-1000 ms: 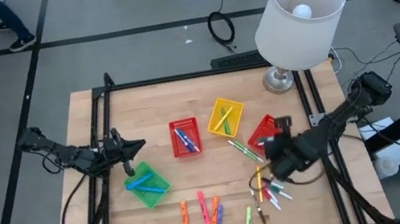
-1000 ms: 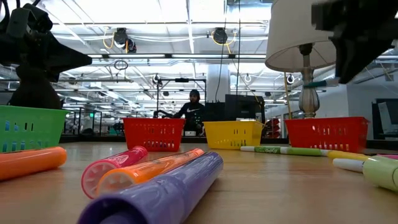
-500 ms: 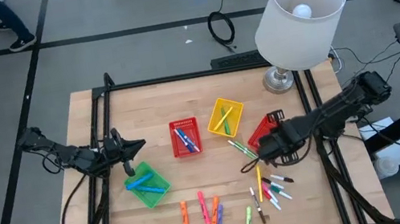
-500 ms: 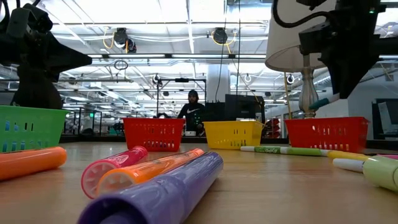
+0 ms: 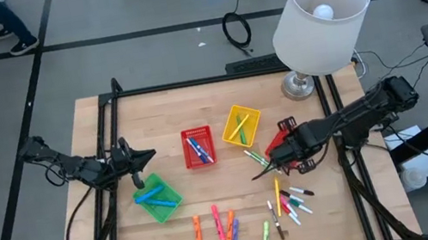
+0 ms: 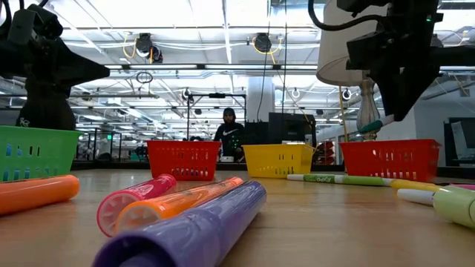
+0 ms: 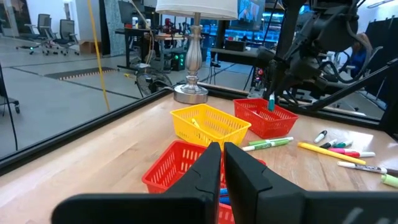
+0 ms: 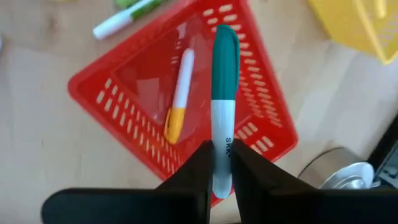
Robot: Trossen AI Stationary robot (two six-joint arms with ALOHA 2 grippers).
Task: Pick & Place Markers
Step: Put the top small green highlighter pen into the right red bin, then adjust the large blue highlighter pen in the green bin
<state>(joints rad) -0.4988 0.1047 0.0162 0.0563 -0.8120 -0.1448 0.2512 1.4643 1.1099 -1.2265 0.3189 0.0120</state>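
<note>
While the left pincer (image 5: 130, 162) sat closed beside the green basket (image 5: 157, 197) in the high view, the right pincer (image 5: 282, 150) hung over the red basket (image 5: 281, 141). Loose markers (image 5: 289, 203) lay on the tabletop (image 5: 162, 120) nearby. Right wrist view: fingers (image 8: 194, 163) clamped on a teal-capped marker (image 8: 222, 99) above that basket, an orange-capped marker (image 8: 178, 96) inside.

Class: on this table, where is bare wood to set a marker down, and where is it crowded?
Bare wood lies between the green basket and the table's left edge, and behind the red basket toward the lamp. The loose markers by the right gripper are crowded.
</note>
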